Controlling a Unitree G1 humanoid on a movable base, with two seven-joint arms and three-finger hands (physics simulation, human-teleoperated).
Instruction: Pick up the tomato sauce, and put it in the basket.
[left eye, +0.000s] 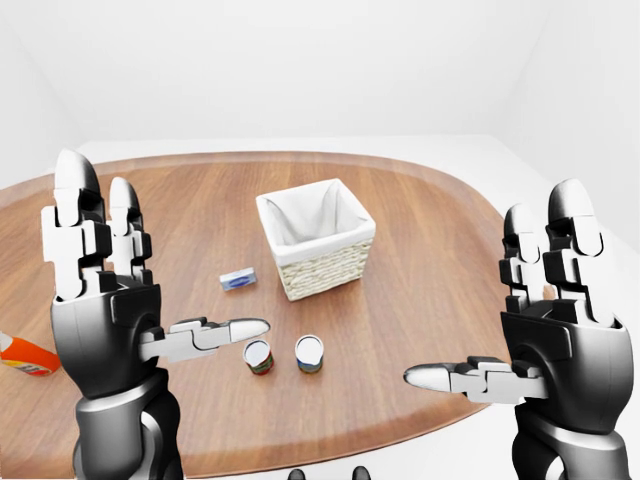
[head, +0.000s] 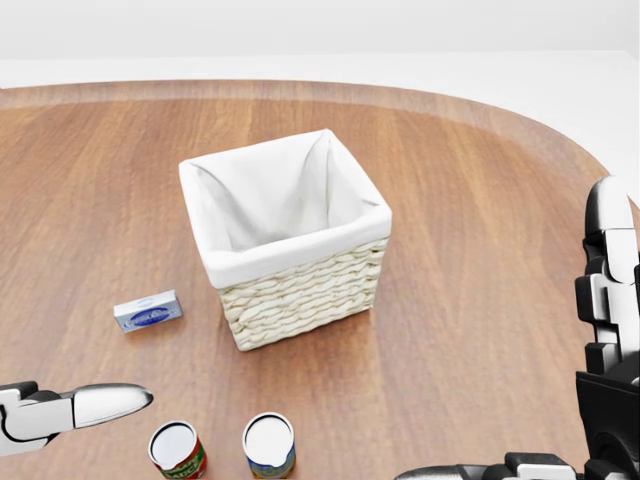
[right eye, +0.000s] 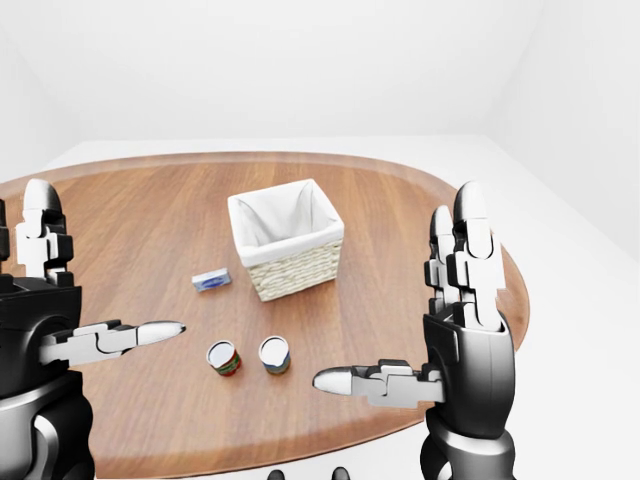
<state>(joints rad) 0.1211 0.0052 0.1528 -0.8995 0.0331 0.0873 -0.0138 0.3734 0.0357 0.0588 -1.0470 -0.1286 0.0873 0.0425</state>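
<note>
**Tomato sauce can untouched on the counter, both hands empty**

The tomato sauce can (right eye: 223, 358), red-labelled with a white top, stands upright on the wooden counter (right eye: 400, 230), just beyond and a little to the right of the left hand's outstretched thumb in the right-eye view. It touches neither hand. Just beside it, on the side nearer the right hand, stands a second can with a blue label (right eye: 274, 355), close but apart from the first.

The left hand (left eye: 105, 300) is raised with its fingers (left eye: 76, 215) upright and spread apart, holding nothing. The right hand (right eye: 462, 330) stands the same way, fingers apart and empty, well to the right of both cans.

Beyond the cans, farther from both hands, sits the woven basket (head: 300, 290) with its white cloth lining; nothing shows inside it. A small blue-and-white box (head: 148, 311) lies flat on the counter to the basket's left. At the left edge of the left-eye view an orange-red object (left eye: 25, 355) shows only in part.

By my reading, nothing of the task is done: reach, grasp, lift and drop into the basket all remain.
</note>
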